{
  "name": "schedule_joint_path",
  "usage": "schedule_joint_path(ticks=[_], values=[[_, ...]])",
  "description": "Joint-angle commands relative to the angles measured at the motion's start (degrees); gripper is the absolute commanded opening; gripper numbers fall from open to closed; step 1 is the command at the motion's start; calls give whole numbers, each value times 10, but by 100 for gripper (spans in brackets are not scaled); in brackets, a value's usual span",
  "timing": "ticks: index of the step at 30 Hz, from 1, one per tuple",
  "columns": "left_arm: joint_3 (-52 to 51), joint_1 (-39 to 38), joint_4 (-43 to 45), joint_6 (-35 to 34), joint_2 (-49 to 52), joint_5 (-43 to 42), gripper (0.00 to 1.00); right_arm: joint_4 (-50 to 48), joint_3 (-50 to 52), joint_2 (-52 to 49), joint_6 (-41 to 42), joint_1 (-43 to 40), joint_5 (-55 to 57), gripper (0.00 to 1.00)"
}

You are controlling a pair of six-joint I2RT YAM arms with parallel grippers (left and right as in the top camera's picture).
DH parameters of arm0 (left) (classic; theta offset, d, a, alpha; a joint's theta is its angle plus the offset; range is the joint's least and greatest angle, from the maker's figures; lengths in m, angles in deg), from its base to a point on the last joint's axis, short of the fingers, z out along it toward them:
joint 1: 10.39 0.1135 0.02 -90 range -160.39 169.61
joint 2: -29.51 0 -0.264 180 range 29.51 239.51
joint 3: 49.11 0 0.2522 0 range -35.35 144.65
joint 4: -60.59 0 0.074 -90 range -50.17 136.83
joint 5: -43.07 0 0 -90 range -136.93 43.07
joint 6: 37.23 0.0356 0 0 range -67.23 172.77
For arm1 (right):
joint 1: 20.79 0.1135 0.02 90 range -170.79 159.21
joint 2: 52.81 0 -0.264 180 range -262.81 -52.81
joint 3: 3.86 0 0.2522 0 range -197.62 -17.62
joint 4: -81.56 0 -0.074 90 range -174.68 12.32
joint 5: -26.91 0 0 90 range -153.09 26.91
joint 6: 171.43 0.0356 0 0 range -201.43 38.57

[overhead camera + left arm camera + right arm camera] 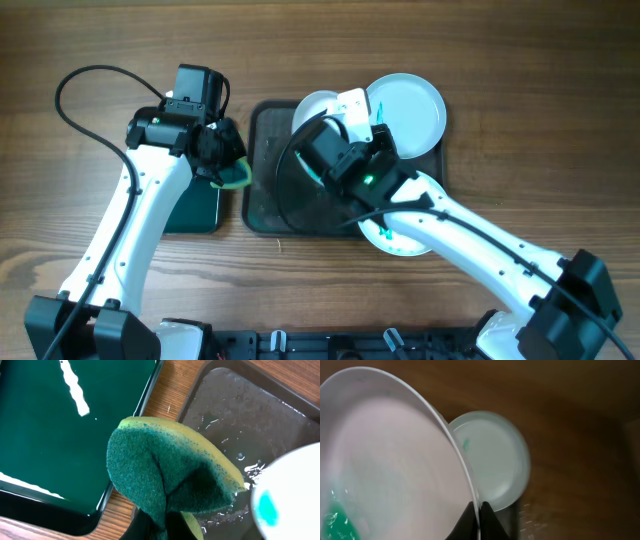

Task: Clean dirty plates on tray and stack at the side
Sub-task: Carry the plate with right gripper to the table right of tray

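My right gripper point(320, 138) is shut on the rim of a white plate point(312, 108) and holds it tilted above the dark grey tray point(265, 200). In the right wrist view the fingers point(479, 511) pinch the plate's edge point(395, 460), and a teal smear shows low on the plate. The pale blue plate point(410, 110) lies at the tray's far right corner; it also shows in the right wrist view point(495, 460). A second white plate point(392, 240) lies partly under my right arm. My left gripper point(165, 527) is shut on the yellow-green sponge point(165, 470) beside the tray's left rim point(250, 420).
A smaller black tray with a green inside point(195, 205) sits left of the grey tray, under my left arm; it also shows in the left wrist view point(60, 435). The grey tray's floor is wet. A white plate edge with a teal spot point(287, 497) is near the sponge.
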Motion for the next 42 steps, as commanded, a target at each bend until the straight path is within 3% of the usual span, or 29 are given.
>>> schedule_joint_path(ticks=[1,6,8,11,14,16,17,19,24,29,32,35,42], values=[[1,3,0,6,0,-9,4,-10,-1,11,-23,45,219,4],[1,3,0,6,0,-9,4,-90,-1,11,-125,94,365,4],[1,3,2,6,0,-9,4,-145,-1,11,-179,96,369,4],[1,3,8,6,0,-9,4,-157,0,11,-181,96,361,4],[1,3,12,6,0,-9,4,-123,4,10,-160,92,228,4],[1,3,13,6,0,-9,4,-25,5,10,-17,65,26,4],[1,3,13,6,0,-9,4,12,5,10,42,31,-111,5],[1,3,17,6,0,-9,4,31,5,11,57,-55,-310,4],[1,3,21,6,0,-9,4,68,5,69,64,-293,-498,4],[1,3,22,5,0,-9,4,162,13,97,104,-535,-446,4],[1,3,22,5,0,-9,4,160,54,97,102,-612,-444,4],[1,3,24,5,0,-9,4,130,98,97,118,-621,-386,4],[1,3,24,5,0,-9,4,-76,226,75,116,-654,-360,4]])
